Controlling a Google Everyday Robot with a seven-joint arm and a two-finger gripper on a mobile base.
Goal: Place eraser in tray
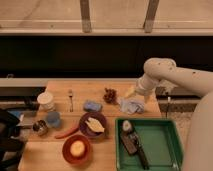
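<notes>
1 wooden table point(50, 157), items listed from the near edge back.

- 1 round red bowl point(76, 149), near-left, holding a pale yellow round item point(77, 148).
- 1 green tray point(167, 145), near-right corner of the table, rectangular with a raised rim. It holds 1 dark blocky object point(129, 142) with a long dark piece point(141, 156) beside it, and 1 small pale object point(127, 126) at its far-left corner. Which of these, if any, is the eraser cannot be told.
- 1 dark purple plate point(86, 120), just left of the tray, carrying a pale tan item point(95, 125).
- 1 long red item point(66, 132), touching the plate's near-left edge.
- 1 small metal cup point(40, 128) and 1 blue cup point(53, 119), left of the plate.
- 1 light blue block point(92, 106), just behind the plate.
- 1 crumpled pale blue cloth point(131, 105), behind the tray.
- 1 white cup point(46, 100) and 1 fork point(71, 99), far-left.
- 1 dark red cluster point(109, 95), behind the blue block.
- 1 gripper point(135, 93), at the end of the white arm point(170, 75) that reaches in from the right. It sits at the cloth's far edge, well apart from the tray. Open or closed: cannot tell.
</notes>
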